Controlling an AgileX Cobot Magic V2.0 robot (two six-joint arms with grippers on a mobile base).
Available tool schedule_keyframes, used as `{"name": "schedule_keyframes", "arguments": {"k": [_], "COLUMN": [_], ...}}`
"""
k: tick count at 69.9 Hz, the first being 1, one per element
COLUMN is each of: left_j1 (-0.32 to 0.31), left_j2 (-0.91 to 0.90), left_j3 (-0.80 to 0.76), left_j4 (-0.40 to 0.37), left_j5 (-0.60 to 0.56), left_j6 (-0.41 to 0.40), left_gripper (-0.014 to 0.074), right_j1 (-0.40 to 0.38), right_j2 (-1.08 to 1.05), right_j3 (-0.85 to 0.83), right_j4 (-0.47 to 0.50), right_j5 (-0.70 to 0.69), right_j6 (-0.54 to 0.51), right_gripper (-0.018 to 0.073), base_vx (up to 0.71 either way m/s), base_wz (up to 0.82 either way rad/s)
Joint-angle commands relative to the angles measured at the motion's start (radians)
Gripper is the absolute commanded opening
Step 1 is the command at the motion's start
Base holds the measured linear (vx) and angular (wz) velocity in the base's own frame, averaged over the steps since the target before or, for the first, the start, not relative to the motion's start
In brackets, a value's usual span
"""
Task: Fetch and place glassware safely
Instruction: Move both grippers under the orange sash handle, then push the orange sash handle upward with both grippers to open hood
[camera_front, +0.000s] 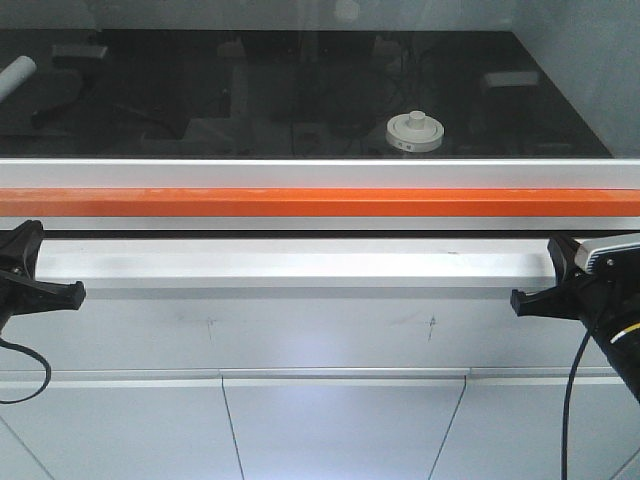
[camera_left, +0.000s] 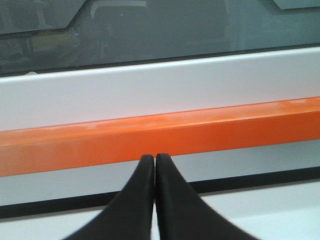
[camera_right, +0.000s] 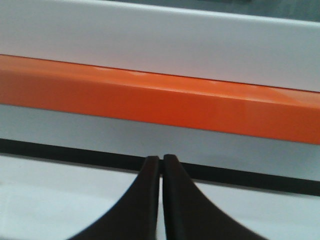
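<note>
Here, tapered black left end effector (camera_left: 154, 157) and right end effector (camera_right: 161, 159) each pinch together, far from the squat round-lidded jar (camera_front: 414, 131).

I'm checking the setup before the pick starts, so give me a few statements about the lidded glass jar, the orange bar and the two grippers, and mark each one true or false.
1. The small clear glass jar with the cream-white round lid stands upright on the dark worktop. True.
2. The left gripper holds the jar. False: its fingers are shut on nothing, and the jar stands beyond the orange horizontal bar.
3. The right gripper has its fingers shut. True.
4. The jar's lid lies beside it. False: the lid sits on top of the jar.
</note>
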Motion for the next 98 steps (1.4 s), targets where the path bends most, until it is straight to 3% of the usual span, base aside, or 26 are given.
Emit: {"name": "schedule_keyframes", "arguments": {"k": [1,45,98], "left_j1": [0.002,0.002,0.002], "left_j2": [-0.012,0.090,0.177], "left_j3": [-0.021,-0.024,-0.191], "left_j4": [-0.006,-0.015,-0.014], "left_j5": [-0.067,-0.136,-0.100], "left_j6": [-0.011,-0.005,-0.023], "left_gripper": [-0.0007,-0.0007,-0.0007], "right_j1": [-0.004,-0.004,-0.004], "right_j2": [-0.016,0.050,0.051], "right_j3": [-0.041,-0.146,-0.169], "right_j4": [-0.004,-0.009,-0.007], "right_j5": [-0.191,-0.151,-0.131], "right_j6": [-0.007,-0.004,-0.005], "right_gripper": [-0.0003,-0.0003,-0.0003], "base_vx": [0.00,0.00,0.00], "base_wz": [0.00,0.00,0.00]}}
